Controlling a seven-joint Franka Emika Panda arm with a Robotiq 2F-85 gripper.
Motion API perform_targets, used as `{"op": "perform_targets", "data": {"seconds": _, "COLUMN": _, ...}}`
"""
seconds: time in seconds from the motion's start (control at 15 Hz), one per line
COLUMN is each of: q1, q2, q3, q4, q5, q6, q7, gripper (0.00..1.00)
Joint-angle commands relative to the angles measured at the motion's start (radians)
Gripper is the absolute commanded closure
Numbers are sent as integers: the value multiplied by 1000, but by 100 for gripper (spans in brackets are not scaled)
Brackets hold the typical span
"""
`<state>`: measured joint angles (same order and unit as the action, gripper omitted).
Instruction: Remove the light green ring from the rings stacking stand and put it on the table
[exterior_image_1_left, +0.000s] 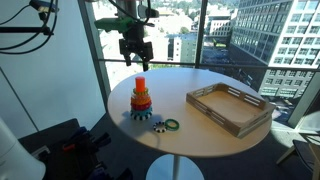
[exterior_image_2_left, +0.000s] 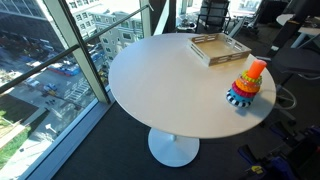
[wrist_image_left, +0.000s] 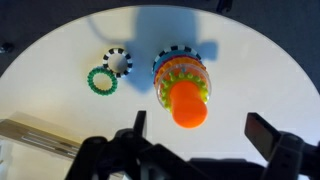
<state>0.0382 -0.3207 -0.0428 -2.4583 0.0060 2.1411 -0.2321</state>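
Two loose rings lie on the round beige surface (exterior_image_1_left: 215, 80) near the toy ring stacker (wrist_image_left: 183, 85) with its bluish base and orange-red centre peg (wrist_image_left: 188, 105). They are a darker green beaded plastic ring (wrist_image_left: 101, 80) and a black-and-white striped ring (wrist_image_left: 117, 62), close together to the stand's left in the wrist view.

Your target, the small yellow-green plastic donut ring (wrist_image_left: 167, 75), sits on the peg at the top of the stack. As far as the wrist view shows, the other rings sit below it.

Your end effector (exterior_image_1_left: 134, 52) hangs well above the peg, fingers spread wide apart and holding nothing.

My judgement of the risks:
- The target is on top of the other rings, so closing on it could pinch the one below too, or drag and tip the whole stand.
- Come down off-centre and a finger may strike the peg top.
- Don't take the darker green ring for yours.

A slatted wooden tray (exterior_image_1_left: 230, 108) stands to the right, well apart.
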Motion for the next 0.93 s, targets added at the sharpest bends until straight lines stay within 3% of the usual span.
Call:
{"op": "perform_targets", "data": {"seconds": 0.0, "q1": -2, "q2": 3, "q3": 2, "q4": 4, "q5": 7, "q6": 8, "q7": 2, "gripper": 0}}
{"op": "perform_targets", "data": {"seconds": 0.87, "q1": 4, "q2": 132, "q3": 33, "q4": 10, "q5": 6, "q6": 171, "q7": 14, "gripper": 0}}
